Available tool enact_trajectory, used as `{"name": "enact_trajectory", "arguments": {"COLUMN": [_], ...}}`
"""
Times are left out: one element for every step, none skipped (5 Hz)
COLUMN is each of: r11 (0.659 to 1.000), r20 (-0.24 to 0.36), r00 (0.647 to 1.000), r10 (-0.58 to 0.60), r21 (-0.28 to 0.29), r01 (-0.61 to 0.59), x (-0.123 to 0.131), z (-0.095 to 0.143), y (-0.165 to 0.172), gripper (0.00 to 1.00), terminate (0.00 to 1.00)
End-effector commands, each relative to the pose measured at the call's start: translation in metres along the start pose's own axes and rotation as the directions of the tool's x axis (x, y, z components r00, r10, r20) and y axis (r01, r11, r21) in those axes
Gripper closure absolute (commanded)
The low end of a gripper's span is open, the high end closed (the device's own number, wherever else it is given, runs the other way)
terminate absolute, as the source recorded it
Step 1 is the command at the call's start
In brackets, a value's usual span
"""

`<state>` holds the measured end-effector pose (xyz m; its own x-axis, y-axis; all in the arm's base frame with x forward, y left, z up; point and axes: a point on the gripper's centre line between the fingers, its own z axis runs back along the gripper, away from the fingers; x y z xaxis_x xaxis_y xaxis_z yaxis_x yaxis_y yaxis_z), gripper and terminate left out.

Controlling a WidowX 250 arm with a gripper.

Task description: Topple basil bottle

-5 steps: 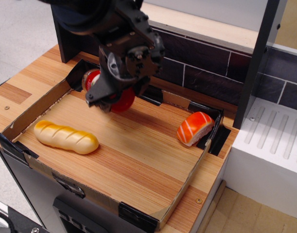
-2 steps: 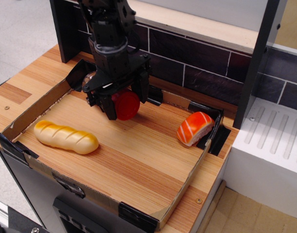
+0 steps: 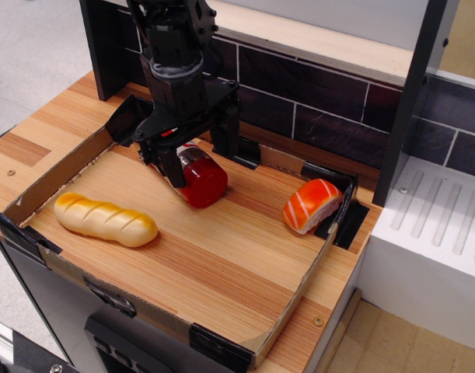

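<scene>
The basil bottle (image 3: 204, 181) lies on its side on the wooden tray floor, its wide red cap pointing to the front right and its clear body partly hidden under the gripper. My black gripper (image 3: 197, 154) hangs just above and behind it. Its two fingers are spread to either side of the jar's body. The left fingertip (image 3: 172, 168) is close to the jar's left side, and the right finger (image 3: 225, 138) stands clear of it. The jaws look open and hold nothing.
A yellow bread roll (image 3: 105, 219) lies at the tray's front left. A salmon sushi piece (image 3: 311, 205) rests in the right corner. The low cardboard tray wall (image 3: 58, 176) rings the floor. A dark tile wall (image 3: 323, 101) stands behind and a white rack (image 3: 439, 233) to the right.
The bottle has gone from tilted under the gripper to lying flat on the tray, cap toward the front right. The gripper has turned and lifted slightly off it.
</scene>
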<state>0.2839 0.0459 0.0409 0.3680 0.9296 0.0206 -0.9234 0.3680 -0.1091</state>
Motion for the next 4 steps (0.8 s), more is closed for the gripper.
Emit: {"name": "enact_trajectory", "arguments": {"r11": [0.996, 0.996, 0.996, 0.996], "r20": [0.097, 0.097, 0.097, 0.097], "r00": [0.995, 0.995, 0.995, 0.995], "r10": [0.001, 0.001, 0.001, 0.001], "r21": [-0.093, -0.093, -0.093, -0.093], "r01": [0.008, 0.008, 0.008, 0.008], "x": [0.0076, 0.0076, 0.0076, 0.0076], "z": [0.0441, 0.0441, 0.0441, 0.0441], "y": [-0.0113, -0.0113, -0.0113, -0.0113], "gripper": [0.00, 0.00, 0.00, 0.00], "terminate": [0.00, 0.00, 0.00, 1.00]}}
